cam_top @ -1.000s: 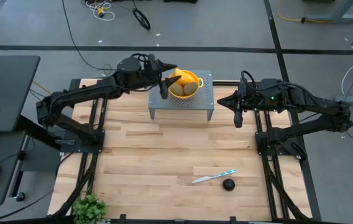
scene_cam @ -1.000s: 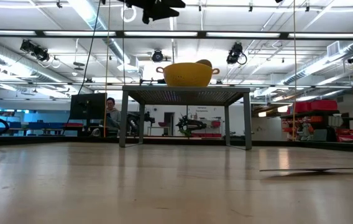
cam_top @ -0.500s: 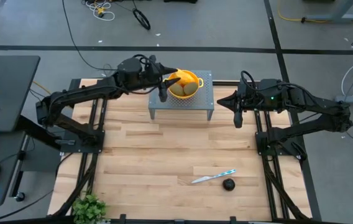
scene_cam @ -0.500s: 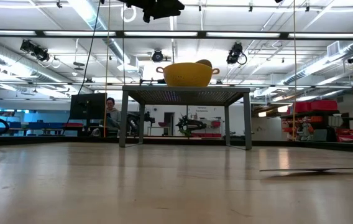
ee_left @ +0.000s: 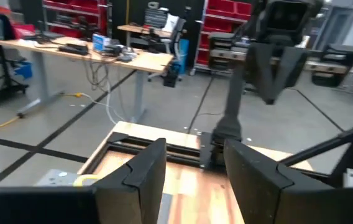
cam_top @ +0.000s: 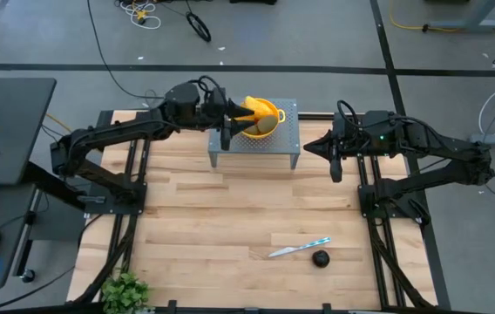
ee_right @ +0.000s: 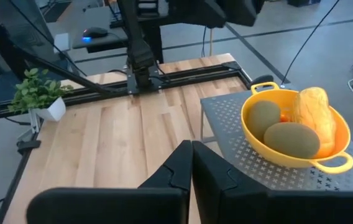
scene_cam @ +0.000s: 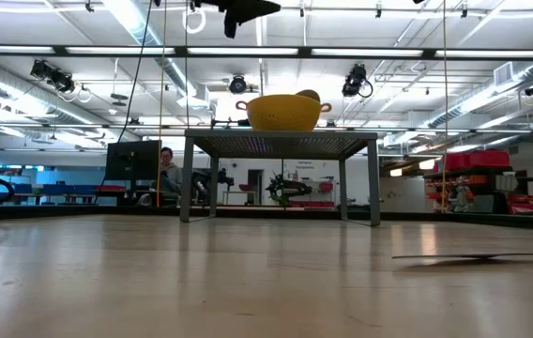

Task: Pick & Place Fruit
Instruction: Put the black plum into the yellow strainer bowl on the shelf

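Observation:
A yellow bowl stands on a grey perforated stand at the table's far edge. It holds two olive-brown ovals, a yellow-orange oblong and a tiny orange-red piece. My left gripper hovers level over the bowl's left side, high above it in the low view. It is open with nothing between its fingers. My right gripper waits shut to the right of the stand. A dark round fruit lies on the table near the front right.
A slim silver knife with a pale blue handle lies beside the dark round fruit. A small potted plant stands at the near left corner. Bare wooden tabletop stretches between the stand and the knife.
My left gripper has swung a little toward the front while staying above the bowl's left side. The bowl and the fruit have not moved.

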Available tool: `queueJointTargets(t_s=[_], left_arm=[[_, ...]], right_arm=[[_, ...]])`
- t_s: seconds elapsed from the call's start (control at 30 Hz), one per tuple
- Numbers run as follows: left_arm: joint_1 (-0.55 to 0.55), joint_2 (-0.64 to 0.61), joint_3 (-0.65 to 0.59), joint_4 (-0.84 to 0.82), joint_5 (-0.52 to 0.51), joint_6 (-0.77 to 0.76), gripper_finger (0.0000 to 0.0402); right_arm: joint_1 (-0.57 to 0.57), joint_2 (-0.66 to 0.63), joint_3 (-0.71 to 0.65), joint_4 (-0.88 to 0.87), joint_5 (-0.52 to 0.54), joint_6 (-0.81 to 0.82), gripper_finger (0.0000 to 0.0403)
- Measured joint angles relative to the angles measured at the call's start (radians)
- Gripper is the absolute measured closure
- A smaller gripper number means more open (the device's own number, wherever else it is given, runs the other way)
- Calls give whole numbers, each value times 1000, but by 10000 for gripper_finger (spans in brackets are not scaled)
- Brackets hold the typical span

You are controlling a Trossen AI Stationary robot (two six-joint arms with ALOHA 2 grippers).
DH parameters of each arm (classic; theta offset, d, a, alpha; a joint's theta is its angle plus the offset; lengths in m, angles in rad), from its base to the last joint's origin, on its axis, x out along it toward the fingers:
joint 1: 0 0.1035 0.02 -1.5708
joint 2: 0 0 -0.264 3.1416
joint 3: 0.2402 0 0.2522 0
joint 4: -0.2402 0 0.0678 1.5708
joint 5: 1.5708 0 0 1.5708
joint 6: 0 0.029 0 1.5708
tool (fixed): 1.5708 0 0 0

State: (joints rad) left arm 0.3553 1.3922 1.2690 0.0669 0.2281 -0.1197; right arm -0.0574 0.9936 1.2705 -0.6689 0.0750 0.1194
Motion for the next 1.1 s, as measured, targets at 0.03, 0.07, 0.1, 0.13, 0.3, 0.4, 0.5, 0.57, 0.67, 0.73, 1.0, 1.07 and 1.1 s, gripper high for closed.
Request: queueJointTargets(t_s=[0.03, 0.07, 0.1, 0.13, 0.3, 0.4, 0.5, 0.57, 0.67, 0.73, 1.0, 1.07, 1.1], left_arm=[[-8, 0, 0, 0, 1, -1, 234], [-19, 0, 0, 0, 1, 0, 240], [-30, 0, 0, 0, 1, 2, 246], [-41, 0, 0, 0, 1, 4, 253], [-87, 0, 0, -1, -6, 0, 292], [-110, 0, 0, -1, -10, 0, 314], [-131, 0, 0, -3, -10, 0, 335], [-142, 0, 0, -3, -9, 0, 348], [-154, 0, 0, -3, -9, -1, 363], [-160, 0, 0, -3, -10, 0, 372], [-183, -9, 0, -3, -10, -1, 396], [-186, -25, 0, -15, -10, -1, 396], [-188, -32, 0, -9, -10, -1, 395]], right_arm=[[0, 0, 0, 0, 0, -5, 385], [0, 0, 0, 0, 1, -9, 385], [0, 0, 0, 0, 1, -12, 385], [0, 0, 0, 0, 1, -14, 385], [0, 0, 0, 0, 1, -14, 384], [0, 0, 0, 0, 1, -15, 385], [0, 0, 0, 0, 1, -14, 385], [0, 0, 0, 0, 1, -15, 385], [0, 0, 0, 0, 1, -15, 385], [0, 0, 0, 0, 1, -15, 385], [0, 0, 0, 0, 0, -15, 385], [1, 0, 0, 0, -1, -15, 385], [2, 0, 0, 1, -1, -15, 385]])
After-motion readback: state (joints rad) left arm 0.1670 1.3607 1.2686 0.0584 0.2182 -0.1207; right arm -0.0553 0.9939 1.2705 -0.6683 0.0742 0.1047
